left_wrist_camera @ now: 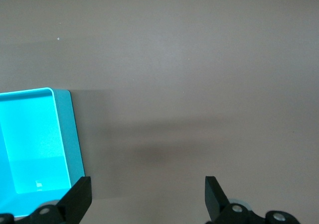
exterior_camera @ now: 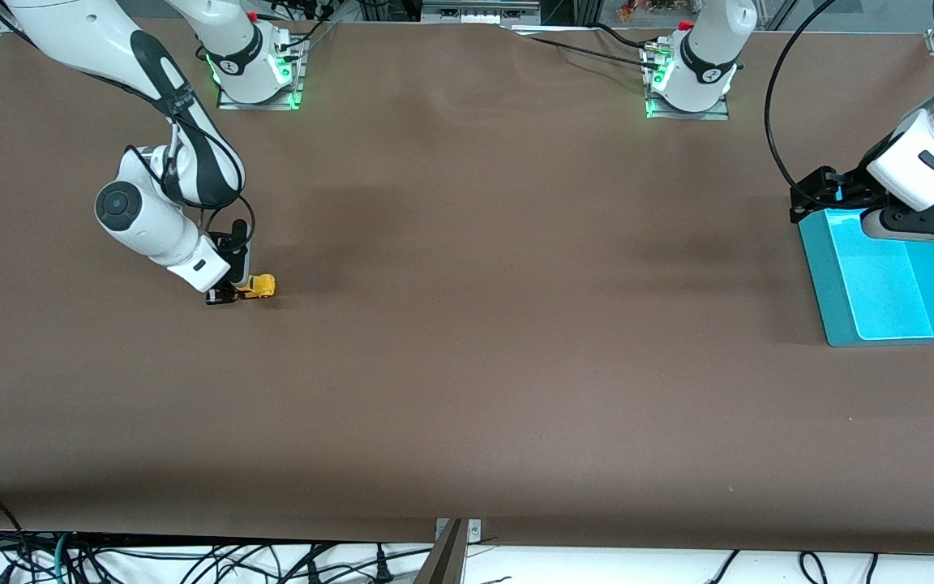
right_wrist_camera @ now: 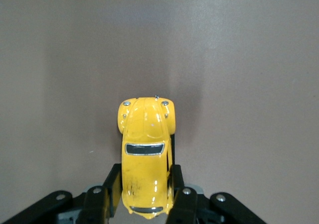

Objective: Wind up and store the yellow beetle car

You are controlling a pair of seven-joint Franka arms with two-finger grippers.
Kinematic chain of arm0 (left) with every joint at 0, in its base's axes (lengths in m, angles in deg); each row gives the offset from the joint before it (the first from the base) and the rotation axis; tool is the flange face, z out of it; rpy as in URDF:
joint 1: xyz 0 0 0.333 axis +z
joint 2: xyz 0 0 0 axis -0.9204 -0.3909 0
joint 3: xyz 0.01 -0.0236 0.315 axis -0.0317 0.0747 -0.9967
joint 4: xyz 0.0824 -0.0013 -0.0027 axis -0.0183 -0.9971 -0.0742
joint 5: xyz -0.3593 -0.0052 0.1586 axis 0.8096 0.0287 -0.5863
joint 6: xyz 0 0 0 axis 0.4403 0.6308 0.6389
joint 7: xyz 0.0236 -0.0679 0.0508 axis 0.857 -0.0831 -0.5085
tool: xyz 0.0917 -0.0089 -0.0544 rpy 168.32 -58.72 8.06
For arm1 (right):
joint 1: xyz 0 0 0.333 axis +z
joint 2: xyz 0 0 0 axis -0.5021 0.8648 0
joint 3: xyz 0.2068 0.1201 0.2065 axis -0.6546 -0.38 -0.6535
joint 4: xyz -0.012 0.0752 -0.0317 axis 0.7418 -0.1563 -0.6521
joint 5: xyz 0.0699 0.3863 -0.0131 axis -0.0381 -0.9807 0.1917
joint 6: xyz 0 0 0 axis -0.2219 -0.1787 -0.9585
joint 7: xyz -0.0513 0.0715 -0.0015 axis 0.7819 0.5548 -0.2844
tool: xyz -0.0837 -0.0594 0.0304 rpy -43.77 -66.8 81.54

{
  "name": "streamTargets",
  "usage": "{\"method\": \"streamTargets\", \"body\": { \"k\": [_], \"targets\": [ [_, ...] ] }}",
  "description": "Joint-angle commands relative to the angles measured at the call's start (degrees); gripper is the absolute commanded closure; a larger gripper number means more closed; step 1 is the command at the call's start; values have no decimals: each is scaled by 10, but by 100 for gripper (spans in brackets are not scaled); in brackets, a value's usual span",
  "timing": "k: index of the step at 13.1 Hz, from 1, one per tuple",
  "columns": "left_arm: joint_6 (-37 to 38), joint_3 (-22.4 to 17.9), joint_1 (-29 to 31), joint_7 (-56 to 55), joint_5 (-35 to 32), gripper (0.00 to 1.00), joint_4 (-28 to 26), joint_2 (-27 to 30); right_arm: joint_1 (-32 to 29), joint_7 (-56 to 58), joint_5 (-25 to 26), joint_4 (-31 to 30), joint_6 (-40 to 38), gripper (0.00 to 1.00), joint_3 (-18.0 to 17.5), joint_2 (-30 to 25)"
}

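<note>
Right claw (exterior_camera: 232,294) is clamped on the yellow beetle car (exterior_camera: 259,285), wheels on the desk (exterior_camera: 467,365) near the right arm's end. Keep it pressed and straight while dragging back to wind. Left claw (left_wrist_camera: 147,196) waits spread wide over the teal bin (exterior_camera: 840,308).

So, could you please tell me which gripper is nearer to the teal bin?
Left. The left gripper hovers at the teal bin's edge; the right gripper holds the yellow beetle car at the right arm's end.

Even overhead light, all three views sharp.
Soft shadows on the brown table (exterior_camera: 467,365); green glow at both bases; mild sheen on the yellow beetle car (right_wrist_camera: 145,154).
</note>
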Motion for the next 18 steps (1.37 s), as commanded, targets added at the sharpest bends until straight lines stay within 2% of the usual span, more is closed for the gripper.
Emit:
{"method": "streamTargets", "body": {
  "k": [1,13,15,16,17,18],
  "targets": [
    [12,1,-3,-7,-13,0,17,-7,-33,48,0,-2,37,94,0,34],
    [12,9,-3,-7,-14,0,19,-8,-192,238,-3,-1,29,92,2,44],
    [10,9,-3,-7,-13,0,19,-8,-191,234,-5,0,20,83,0,42],
    [10,8,-3,-6,-18,0,19,-8,-190,233,-13,1,11,75,-3,41],
    [10,9,-3,-6,-19,0,19,-8,-190,232,-22,12,1,60,-10,40],
    [10,8,-3,-6,-18,0,19,-8,-190,232,-27,25,-13,52,-20,41]
  ]
}}
